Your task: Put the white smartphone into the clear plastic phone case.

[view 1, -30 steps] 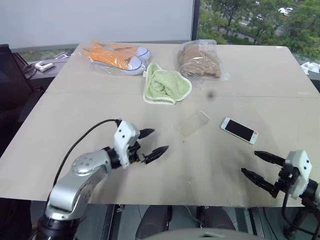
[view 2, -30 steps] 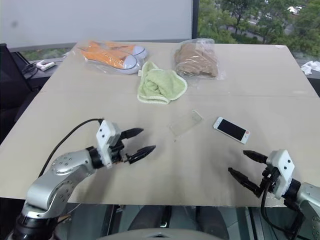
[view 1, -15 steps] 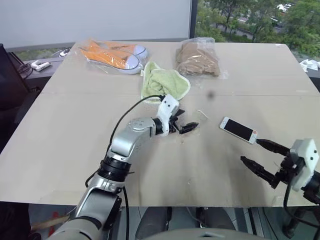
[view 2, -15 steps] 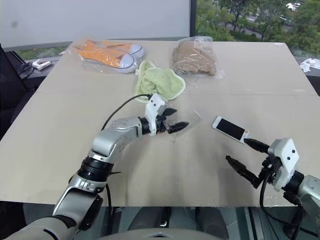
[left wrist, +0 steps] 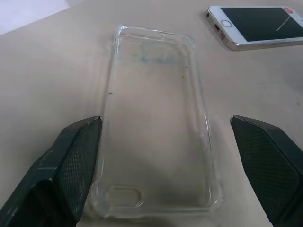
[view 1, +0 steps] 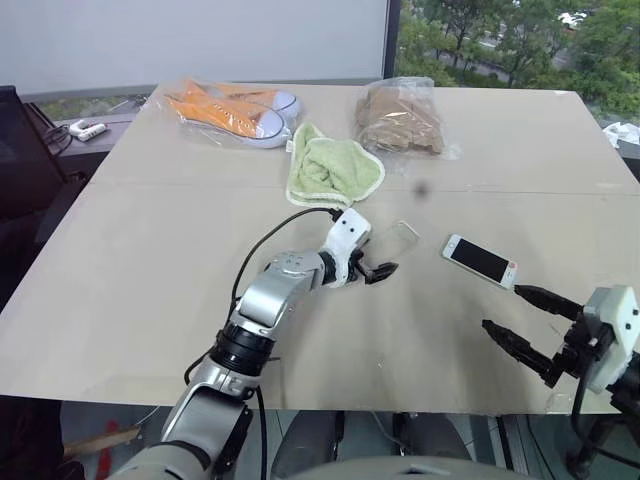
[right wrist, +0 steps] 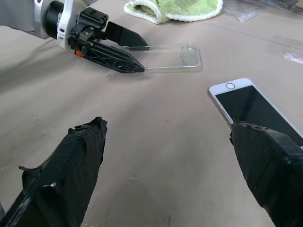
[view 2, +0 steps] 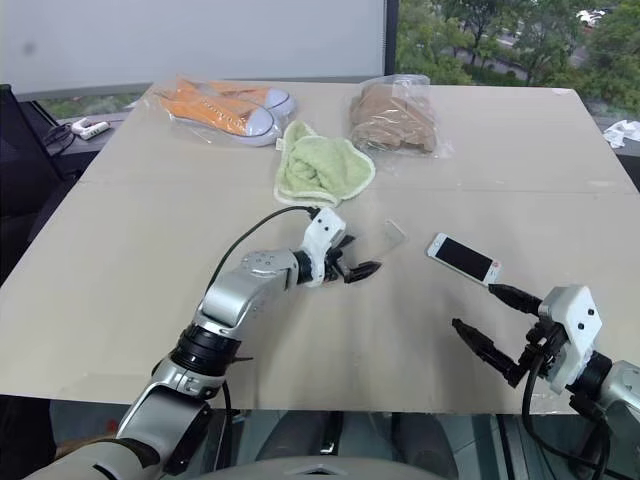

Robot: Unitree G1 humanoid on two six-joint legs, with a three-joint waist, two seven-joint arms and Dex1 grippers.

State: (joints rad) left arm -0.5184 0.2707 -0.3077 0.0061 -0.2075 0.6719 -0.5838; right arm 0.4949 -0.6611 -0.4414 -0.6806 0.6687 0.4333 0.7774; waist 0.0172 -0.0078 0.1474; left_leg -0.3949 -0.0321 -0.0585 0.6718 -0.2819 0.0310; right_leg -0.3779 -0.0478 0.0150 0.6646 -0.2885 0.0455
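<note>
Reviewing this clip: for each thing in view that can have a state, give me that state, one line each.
left gripper: open, fingers either side of the case's near end, not closed on it.
right gripper: open, holding nothing, apart from the phone.
clear plastic phone case: empty, flat on the table.
white smartphone: screen up, dark, outside the case.
green towel: crumpled.
orange shoes: bagged.

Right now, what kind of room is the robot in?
Probably an office or lab upstairs: a big plain table, a window looking down on treetops, and a whiteboard-like panel beside it.
</note>
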